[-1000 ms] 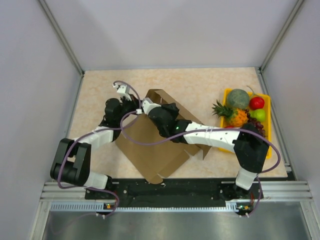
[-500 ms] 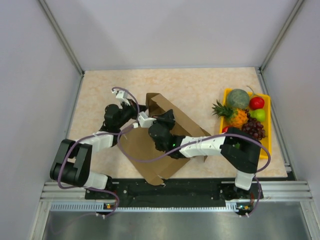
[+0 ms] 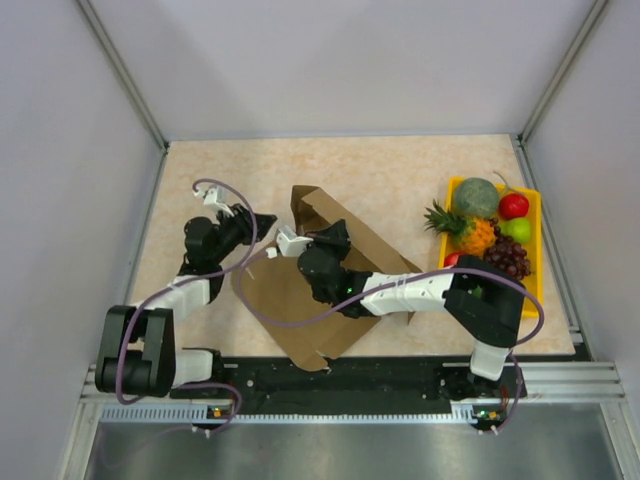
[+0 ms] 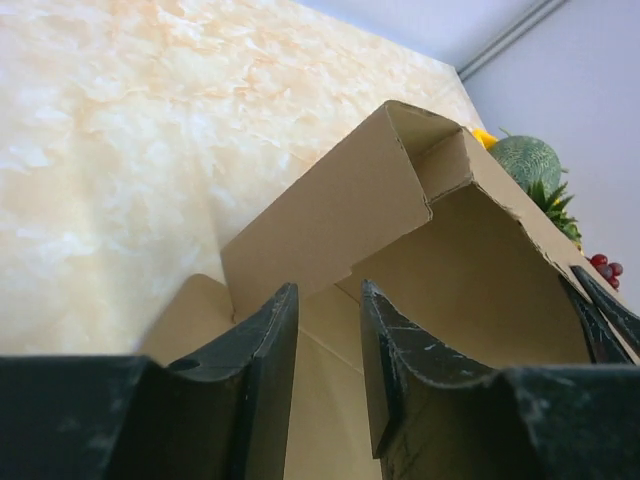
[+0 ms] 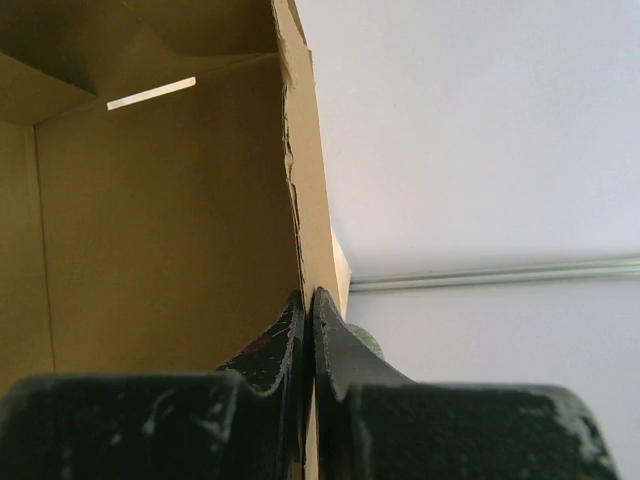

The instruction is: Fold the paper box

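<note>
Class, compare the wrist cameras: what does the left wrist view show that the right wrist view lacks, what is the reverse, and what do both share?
Only the left wrist view: the beige marbled tabletop, a bunch of dark grapes, and the left gripper, jaws apart with nothing between them. Only the right wrist view: a close-up of the right gripper pinched shut on a wall edge of the plain brown cardboard paper box. Both: that paper box and the right gripper's fingertips.

Your paper box (image 3: 278, 300) sits half-raised mid-table, with the right gripper (image 3: 288, 240) at its upright wall. The left gripper (image 3: 243, 222) is just beside it on the left-edge side. A fruit tray (image 3: 535, 225) lies along the right edge.
</note>
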